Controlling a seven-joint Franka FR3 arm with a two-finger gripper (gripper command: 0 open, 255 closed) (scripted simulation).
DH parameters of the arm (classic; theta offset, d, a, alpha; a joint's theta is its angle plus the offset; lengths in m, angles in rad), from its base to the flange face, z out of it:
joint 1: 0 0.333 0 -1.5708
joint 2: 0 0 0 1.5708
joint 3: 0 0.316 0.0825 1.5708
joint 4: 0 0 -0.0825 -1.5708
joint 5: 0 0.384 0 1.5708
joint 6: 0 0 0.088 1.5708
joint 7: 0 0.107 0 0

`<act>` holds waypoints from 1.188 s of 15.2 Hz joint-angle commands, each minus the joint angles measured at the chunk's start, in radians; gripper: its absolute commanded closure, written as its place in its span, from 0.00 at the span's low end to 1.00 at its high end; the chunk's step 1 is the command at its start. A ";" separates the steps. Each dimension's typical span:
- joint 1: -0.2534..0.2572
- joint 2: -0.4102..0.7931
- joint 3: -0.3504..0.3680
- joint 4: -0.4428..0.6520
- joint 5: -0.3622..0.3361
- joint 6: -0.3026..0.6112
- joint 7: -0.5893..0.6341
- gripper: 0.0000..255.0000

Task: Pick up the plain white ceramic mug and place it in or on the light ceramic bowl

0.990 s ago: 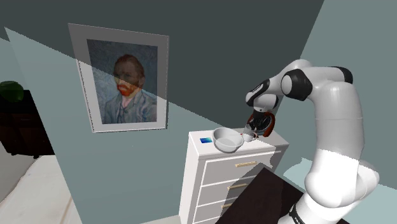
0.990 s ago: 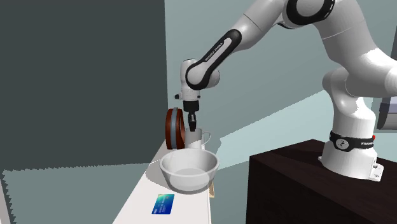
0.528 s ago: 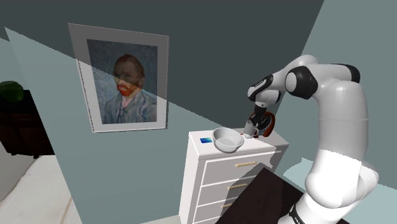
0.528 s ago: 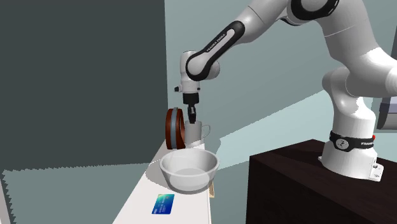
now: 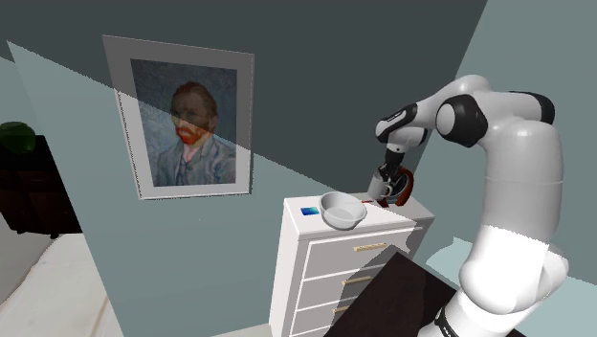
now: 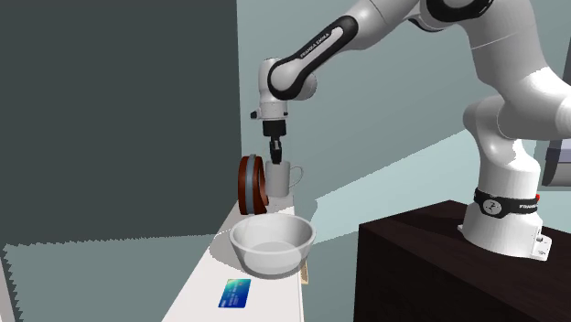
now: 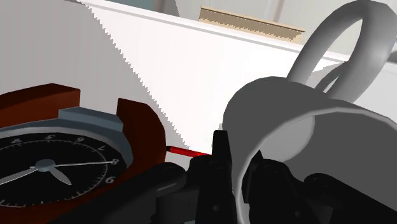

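Noted the claw (image 6: 274, 163) pointing straight down from the white Franka arm (image 6: 499, 110), clenched on the wall of the plain white mug (image 6: 281, 180); per the wrist view, one black finger outside the wall, the other inside the cup. Found the mug upright, handle toward 3 o'clock in the second exterior view, base apparently hanging clear of the white dresser (image 6: 274, 297) top. Placed it at 12 o'clock of the light bowl (image 6: 272, 259) in that view, apart from it and higher than its rim; in the shoulder view, at 2 o'clock of the bowl. Logged a round clock (image 6: 251, 185) in a red-brown case standing on edge at 9 o'clock of the mug, just beside it; cannot tell whether touching. Saw the bowl sitting upright on the dresser top. Marked a small blue card (image 6: 235, 294) lying flat at 7 o'clock of the bowl. Recorded a framed portrait (image 5: 182, 120) on the wall at 10 o'clock of the dresser in the shoulder view, and a dark box stand (image 6: 412, 265) under the arm's base.
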 commanded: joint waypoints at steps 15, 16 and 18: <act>0.187 -0.186 0.036 -0.111 -0.099 -0.051 0.263 1.00; 0.203 -0.196 0.043 -0.117 -0.105 -0.053 0.288 1.00; 0.229 -0.211 0.056 -0.126 -0.113 -0.057 0.330 1.00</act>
